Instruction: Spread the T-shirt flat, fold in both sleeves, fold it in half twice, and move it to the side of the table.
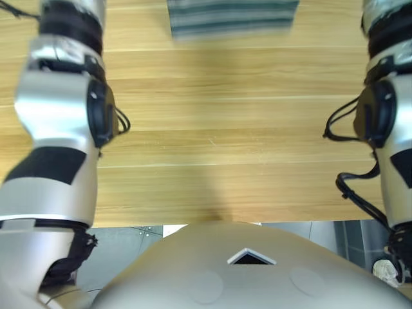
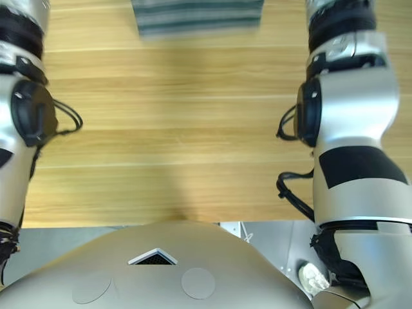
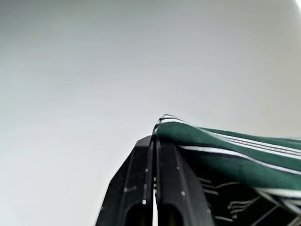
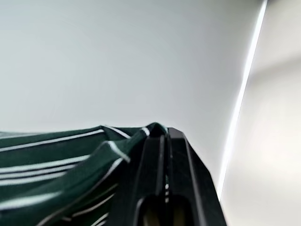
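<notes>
The green striped T-shirt (image 1: 232,19) hangs lifted over the far end of the wooden tabletop (image 1: 219,129), between the two raised arms. The left jaws are closed tight on one corner of the fabric, and the right jaws are clamped on the other. The shirt looks narrow, so the sleeves are probably folded in already. A halving fold seems under way, and the move to the tabletop's side is not yet done.

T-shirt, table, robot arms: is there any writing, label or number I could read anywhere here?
No readable text anywhere.
T-shirt: thin white line markings on a dark part of it, cut off and too blurred to read; cannot tell if they are letters.
Table: plain wood, no print.
</notes>
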